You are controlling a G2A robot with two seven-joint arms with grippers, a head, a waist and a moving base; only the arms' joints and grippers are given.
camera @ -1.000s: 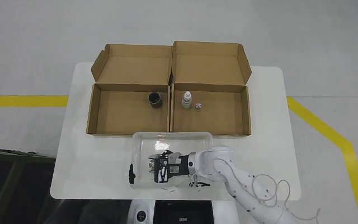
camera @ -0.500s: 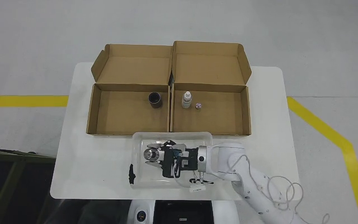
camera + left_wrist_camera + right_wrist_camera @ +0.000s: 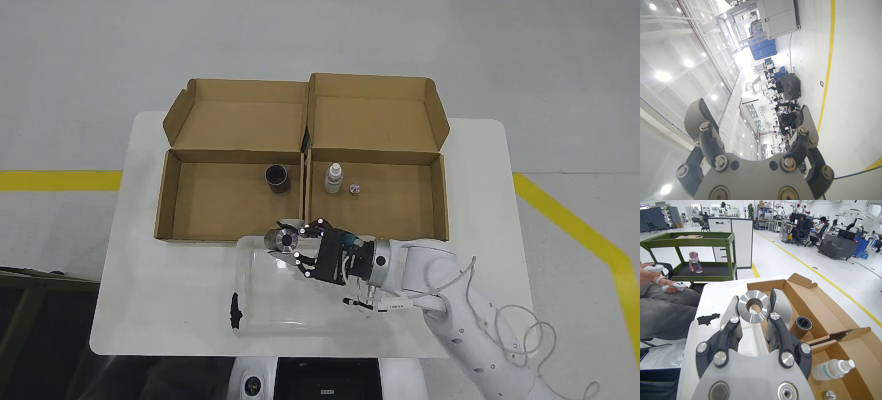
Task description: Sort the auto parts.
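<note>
Right wrist view: right gripper (image 3: 754, 303) clamps a steel ring (image 3: 762, 313); left gripper (image 3: 752, 107) gapes wide.

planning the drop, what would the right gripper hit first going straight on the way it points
Likely nothing; it would pass above the near wall of the left brown cardboard box, just ahead of the right gripper, shut on the silver metal ring.

Ring (image 3: 754, 308): bright machined metal, glossy.
Sleeve (image 3: 803, 326): dark metal, dull.
Boxes (image 3: 210, 205): brown cardboard, matt.
Tray (image 3: 280, 305): clear plastic, smooth.
Table (image 3: 140, 290): white, smooth.
</note>
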